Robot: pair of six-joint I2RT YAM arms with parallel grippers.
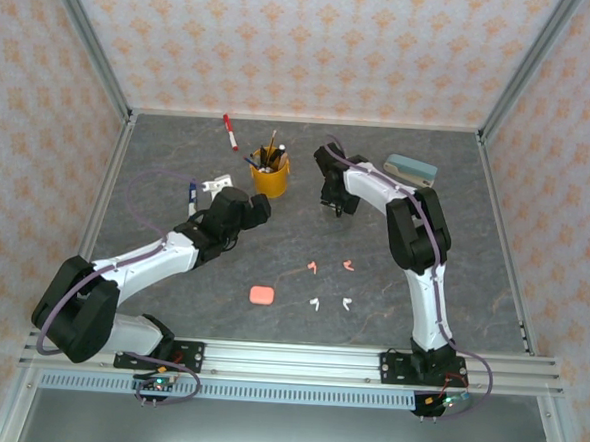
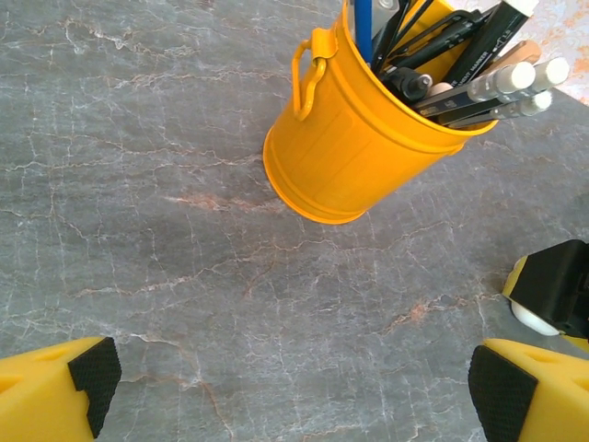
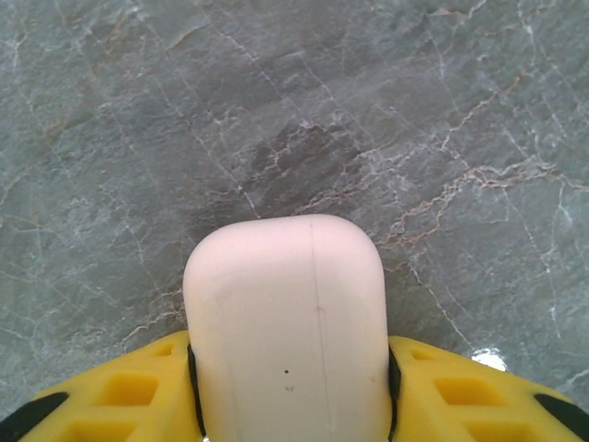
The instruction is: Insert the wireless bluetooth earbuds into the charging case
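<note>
Left end effector hangs released beside the yellow pen bucket, holding nothing; a pink case lies toward the near edge of the worktop; right of it two pink earbuds and two white earbuds lie loose, none inserted; right end effector, farther back, clamps a pale case; by my reckoning every insertion is yet to do.

Yellow pen bucket stands on grey table; red marker behind, teal box further right
</note>
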